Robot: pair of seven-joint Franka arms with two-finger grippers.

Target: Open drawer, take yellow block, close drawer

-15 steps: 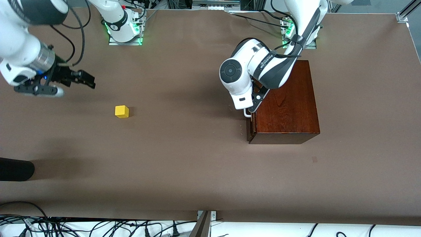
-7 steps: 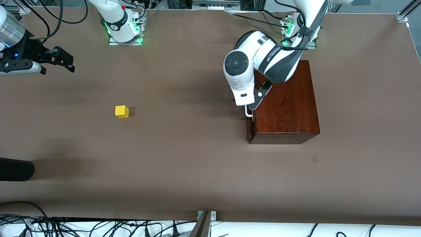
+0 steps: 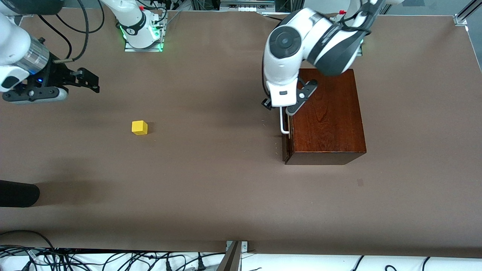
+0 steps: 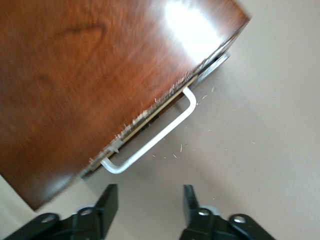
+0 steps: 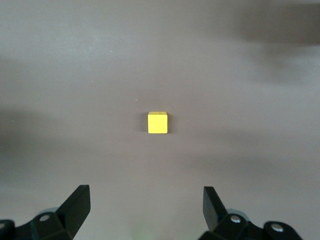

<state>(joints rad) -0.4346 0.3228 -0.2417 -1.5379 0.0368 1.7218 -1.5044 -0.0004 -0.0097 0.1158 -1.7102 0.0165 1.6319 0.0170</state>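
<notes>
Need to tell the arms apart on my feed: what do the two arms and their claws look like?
Both arms have glossy white shells with dark grey-black joint sections and black cables. The left arm shows a round dark joint cap. The right arm has a silver band and blue light at its wrist. The left claw and the right claw are black with two fingers each.

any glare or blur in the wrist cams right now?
Left wrist view: bright glare patch on the wooden box, its top soft with blur; white loop handle stays readable. Right wrist view: evenly lit, yellow block crisp, only soft shadow bands on the table.
</notes>
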